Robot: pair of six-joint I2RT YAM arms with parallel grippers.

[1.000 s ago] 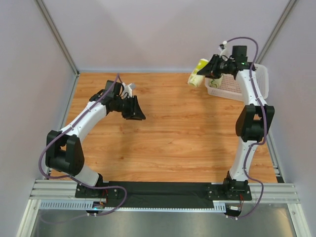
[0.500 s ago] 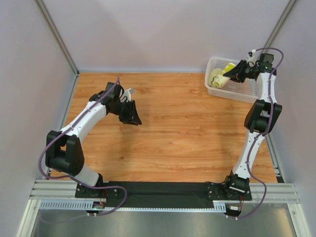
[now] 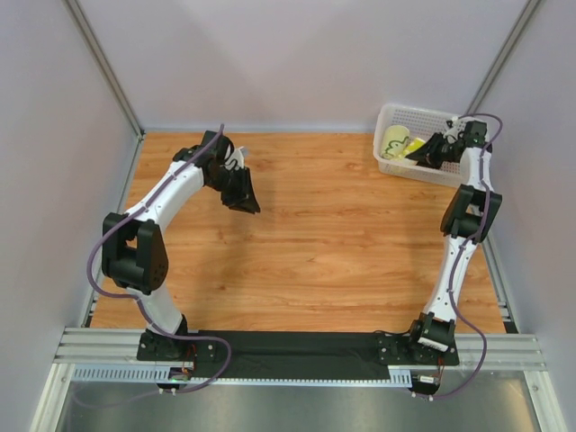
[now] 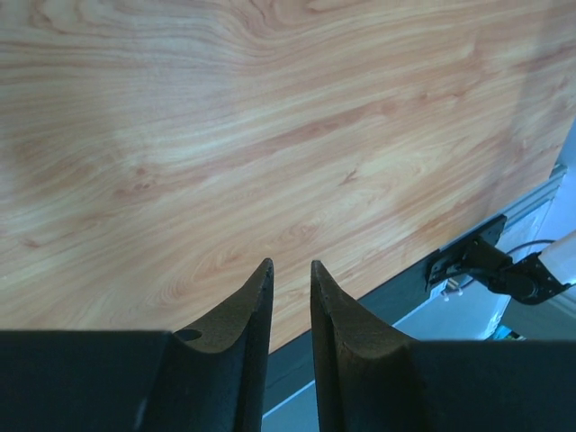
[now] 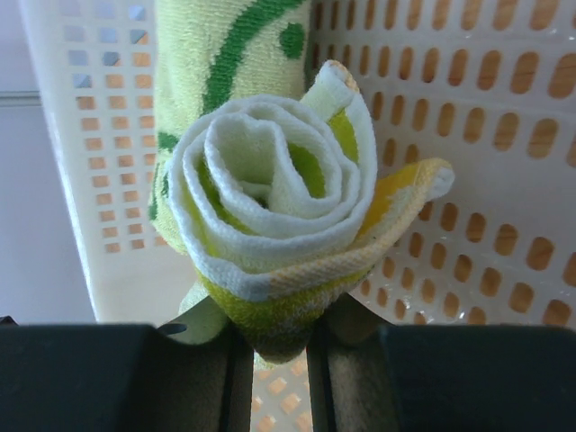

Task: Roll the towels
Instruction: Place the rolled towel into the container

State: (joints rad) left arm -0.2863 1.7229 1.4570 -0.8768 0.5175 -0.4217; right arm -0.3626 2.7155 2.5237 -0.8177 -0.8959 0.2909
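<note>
While the right claw pinches a rolled towel by its underside, the roll's spiral end faces the wrist camera. It shows cream-white layers with lime-green between them, and a yellow-orange band on the loose outer flap at the right. Behind it, at the upper left of that view, a second towel shows a dark green print on lime cloth; whether the two touch I cannot tell.

Seen from above, the right claw sits in the upper right of the frame, inside a white perforated basket. The second towel lies rolled at the basket's left end, just beside the held one.

Just left of the middle of the overhead view, the left claw points down over the wood-grain worktop. Its wrist view shows the fingers nearly together, with a narrow gap and nothing between them.
</note>
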